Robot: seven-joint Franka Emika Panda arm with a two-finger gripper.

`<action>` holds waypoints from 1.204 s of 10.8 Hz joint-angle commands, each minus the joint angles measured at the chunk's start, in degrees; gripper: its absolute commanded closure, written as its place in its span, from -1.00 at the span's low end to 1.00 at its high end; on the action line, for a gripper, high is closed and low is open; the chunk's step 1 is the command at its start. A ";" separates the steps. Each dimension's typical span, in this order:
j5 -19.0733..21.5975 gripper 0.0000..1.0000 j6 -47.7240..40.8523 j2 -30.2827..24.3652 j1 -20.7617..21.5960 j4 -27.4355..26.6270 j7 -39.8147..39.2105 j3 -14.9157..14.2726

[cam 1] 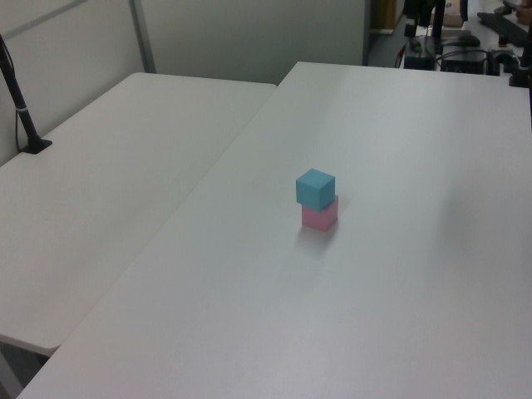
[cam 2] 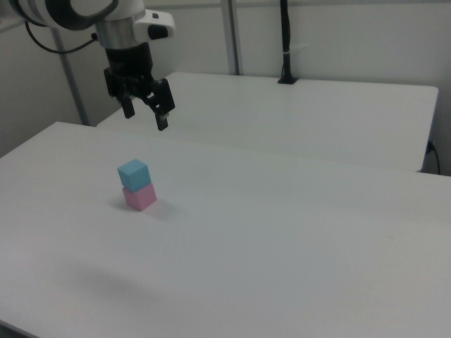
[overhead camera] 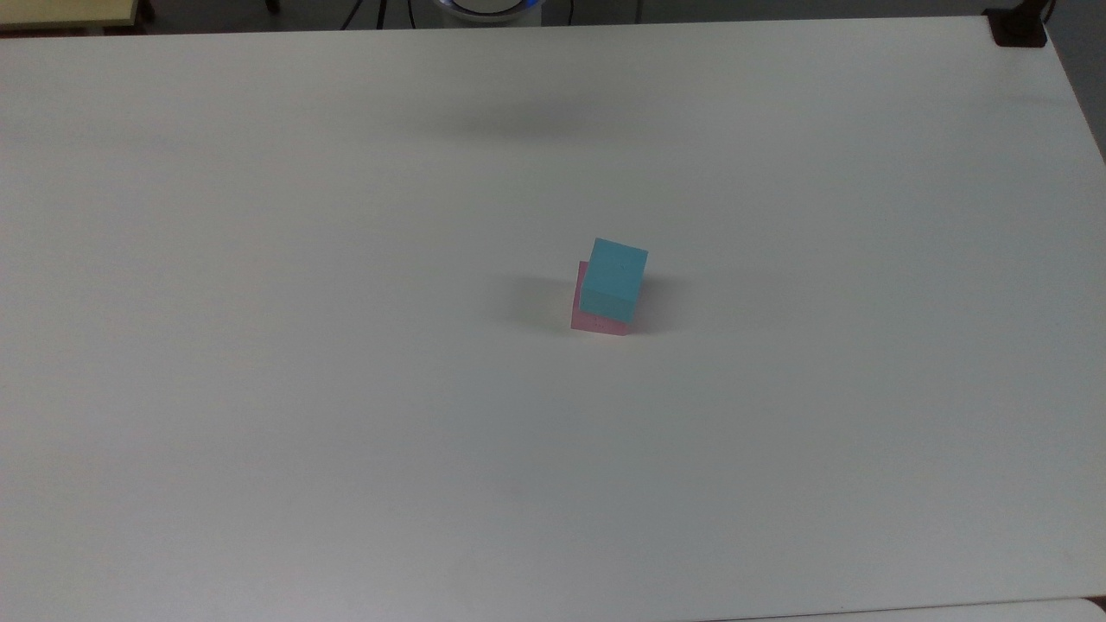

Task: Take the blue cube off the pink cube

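A light blue cube (overhead camera: pixel 615 278) (cam 1: pixel 315 188) (cam 2: pixel 133 173) rests on top of a pale pink cube (overhead camera: pixel 593 318) (cam 1: pixel 319 216) (cam 2: pixel 140 197) near the middle of the white table (overhead camera: pixel 346 389); it sits slightly turned, so pink edges peek out below it. In the right view my gripper (cam 2: pixel 146 118) hangs open and empty well above the table, up and a little to the right view's right of the stack, not touching it.
A second white table (cam 1: pixel 100 191) (cam 2: pixel 303 120) adjoins the work table. A black post (cam 1: pixel 23 116) (cam 2: pixel 285 42) stands on it. A dark clamp (overhead camera: pixel 1018 28) sits at the top view's far right corner. Cables and equipment (cam 1: pixel 465 50) lie beyond the table's far end.
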 commanded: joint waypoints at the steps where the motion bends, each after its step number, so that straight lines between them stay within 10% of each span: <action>1: 0.95 -1.00 -1.08 -0.38 -0.16 -0.34 -1.08 -0.09; 4: 0.95 -1.00 -0.55 -0.21 -0.24 -0.25 -1.52 -0.35; 8: 0.59 -1.00 -0.99 1.55 -0.33 -0.77 -24.00 -0.18; 13: 2.08 -1.00 9.19 9.00 6.67 -1.83 -11.69 0.44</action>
